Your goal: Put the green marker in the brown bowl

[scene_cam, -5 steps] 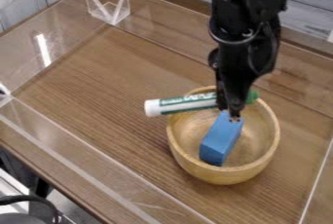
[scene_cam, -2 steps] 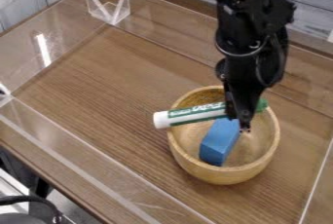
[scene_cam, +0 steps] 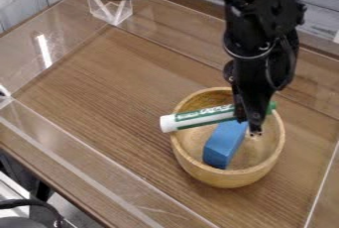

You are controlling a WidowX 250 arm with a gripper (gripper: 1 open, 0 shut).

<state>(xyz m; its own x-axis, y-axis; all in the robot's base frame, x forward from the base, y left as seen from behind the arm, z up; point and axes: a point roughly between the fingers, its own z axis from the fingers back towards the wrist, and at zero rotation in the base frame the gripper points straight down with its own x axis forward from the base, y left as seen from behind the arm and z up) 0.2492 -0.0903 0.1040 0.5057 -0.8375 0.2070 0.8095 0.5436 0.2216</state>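
From the one camera, my gripper (scene_cam: 255, 123) hangs over the bowl (scene_cam: 228, 169) with its jaws clamped on the green end of the marker (scene_cam: 212, 117), fingers pointing steeply down. The marker lies nearly level across the bowl's mouth: its capped end sits under the fingers on the right, while its white tail sticks out past the left rim above the table (scene_cam: 119, 83). A blue block (scene_cam: 224, 144) leans inside the bowl, just below and in front of the marker, taking up much of the hollow. I judge the marker to be over the bowl but not yet in it. The main risk, as I read it, is the release: if I open here, the long tail may pivot on the rim and tip the marker out onto the table, since the tip of it overhangs the left side. The block is the second worry; the marker could land on its upper edge and roll off, or prop up at a slant with one end resting on the rim. Pushing lower to be safe could jam my fingertips against the block or the far wall and shove the light bowl along the wood. I cannot tell from this angle how much clearance the fingers have above the block. The clear wall (scene_cam: 106, 187) along the table's edge would stop a runaway marker.
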